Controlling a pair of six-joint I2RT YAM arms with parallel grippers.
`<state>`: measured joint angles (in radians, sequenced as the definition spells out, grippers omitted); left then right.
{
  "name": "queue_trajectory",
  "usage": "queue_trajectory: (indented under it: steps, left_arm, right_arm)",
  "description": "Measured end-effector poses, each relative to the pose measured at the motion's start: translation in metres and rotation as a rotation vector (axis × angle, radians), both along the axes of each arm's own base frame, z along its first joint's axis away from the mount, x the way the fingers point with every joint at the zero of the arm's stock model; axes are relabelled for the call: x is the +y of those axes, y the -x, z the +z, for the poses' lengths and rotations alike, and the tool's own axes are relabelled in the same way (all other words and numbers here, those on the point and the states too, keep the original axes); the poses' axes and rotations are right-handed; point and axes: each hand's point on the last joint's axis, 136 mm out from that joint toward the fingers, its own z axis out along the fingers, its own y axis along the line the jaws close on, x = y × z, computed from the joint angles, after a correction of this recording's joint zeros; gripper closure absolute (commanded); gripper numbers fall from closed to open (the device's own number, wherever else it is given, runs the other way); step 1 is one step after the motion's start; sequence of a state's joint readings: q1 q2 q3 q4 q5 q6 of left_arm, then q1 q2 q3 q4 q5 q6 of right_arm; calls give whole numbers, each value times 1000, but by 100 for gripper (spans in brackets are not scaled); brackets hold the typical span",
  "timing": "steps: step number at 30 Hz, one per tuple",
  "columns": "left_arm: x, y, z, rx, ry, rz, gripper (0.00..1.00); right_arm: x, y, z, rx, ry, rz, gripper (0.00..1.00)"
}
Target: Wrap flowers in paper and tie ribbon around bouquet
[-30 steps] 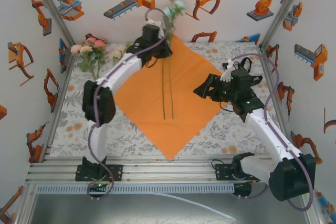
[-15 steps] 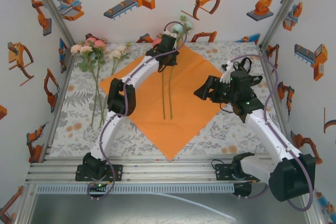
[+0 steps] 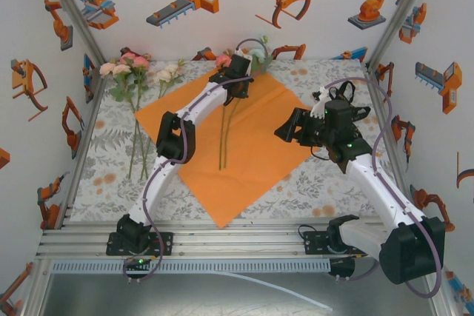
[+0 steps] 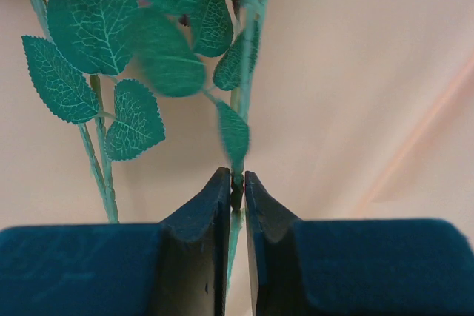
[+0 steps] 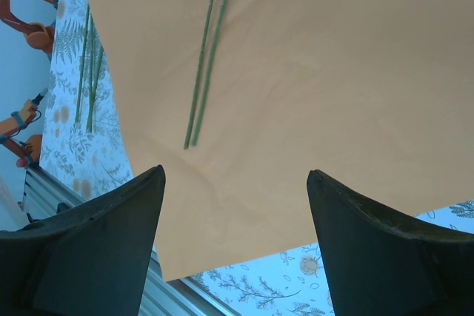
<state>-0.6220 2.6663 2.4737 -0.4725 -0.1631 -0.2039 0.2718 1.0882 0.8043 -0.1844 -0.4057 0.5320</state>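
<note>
Flowers are being set on the paper; the left tool is pinching a stem and needing to let go, while the right tool is hanging open.

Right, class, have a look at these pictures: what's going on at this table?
The left gripper is stretched to the far side of the orange paper, with a stem of the flowers pinched between its nearly closed jaws. Their long stems lie across the sheet. The right gripper hovers open above the paper's right part, holding nothing. More loose flowers lie on the tablecloth to the left. Nothing is wrapped yet.
</note>
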Motion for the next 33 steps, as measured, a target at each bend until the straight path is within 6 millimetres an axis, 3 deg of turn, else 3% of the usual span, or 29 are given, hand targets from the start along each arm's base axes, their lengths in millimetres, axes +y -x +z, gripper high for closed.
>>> queue_trajectory:
  steps: [4, 7, 10, 13, 17, 20, 23, 27, 29, 33]
  left_arm:
    - [2, 5, -3, 16, -17, -4, 73]
    - [3, 9, 7, 13, -14, -6, 72]
    - [5, 14, 32, -3, 2, -4, 68]
    - [14, 24, 70, -37, 24, 13, 67]
    - [43, 37, 128, -100, 69, 52, 67]
    - [97, 40, 157, -134, 106, 131, 67]
    - [191, 30, 165, -143, 140, 289, 68]
    - [331, 16, 140, -115, 101, 536, 68]
    - [384, 18, 118, -71, 63, 632, 68]
    - [436, 26, 82, 11, 6, 718, 67]
  right_arm:
    - [0, 1, -1, 5, 1, 0, 29]
    - [-1, 2, -1, 9, 1, -1, 29]
    - [-2, 3, 2, 2, 1, -4, 29]
    - [-3, 6, 8, -16, -2, -7, 29]
    - [-4, 9, 13, -29, -5, -7, 29]
    - [-4, 9, 13, -28, -5, -7, 29]
    - [-4, 9, 13, -30, -6, -6, 29]
    - [-3, 7, 11, -23, -4, -6, 29]
    - [-3, 5, 7, -14, -1, -6, 29]
    - [-2, 3, 0, 5, 4, -6, 29]
